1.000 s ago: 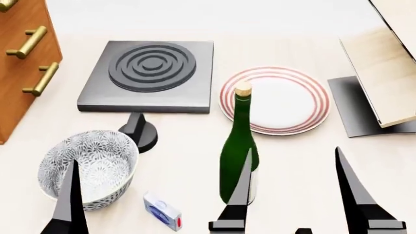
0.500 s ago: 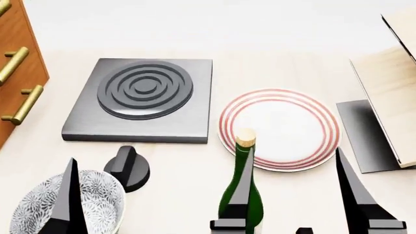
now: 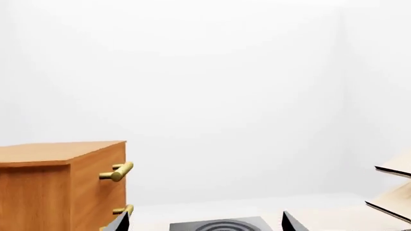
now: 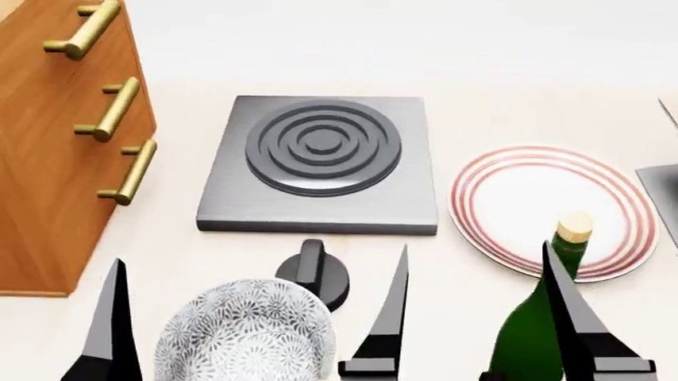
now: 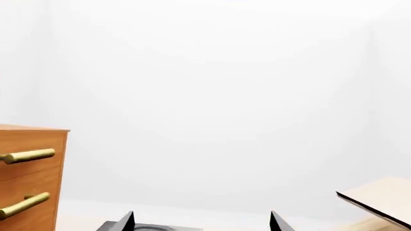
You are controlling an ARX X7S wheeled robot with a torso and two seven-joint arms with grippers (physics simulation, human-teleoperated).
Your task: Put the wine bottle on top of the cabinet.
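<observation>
The wine bottle point(image 4: 526, 343), dark green with a tan cork, stands upright at the near right, partly behind a finger point(image 4: 572, 317) of my right gripper point(image 4: 479, 317). That gripper is open and holds nothing; the bottle is absent from the right wrist view. The cabinet point(image 4: 53, 151), reddish-brown with brass handles, stands at the far left, and its flat top point(image 3: 57, 151) shows in the left wrist view. It also appears in the right wrist view point(image 5: 32, 173). My left gripper point(image 3: 205, 222) is open and empty, with one finger point(image 4: 111, 325) showing in the head view.
A grey hotplate point(image 4: 317, 159) lies in the middle, with a black knob point(image 4: 313, 274) in front of it. A patterned bowl point(image 4: 244, 341) sits between my arms. A red-ringed plate point(image 4: 545, 206) lies behind the bottle. A pale wooden rack point(image 3: 395, 192) stands at the right.
The view has swung left: the cabinet has come further in, and hotplate, plate and bottle have slid right. The bottle has passed from the right gripper's left finger to its right finger.
</observation>
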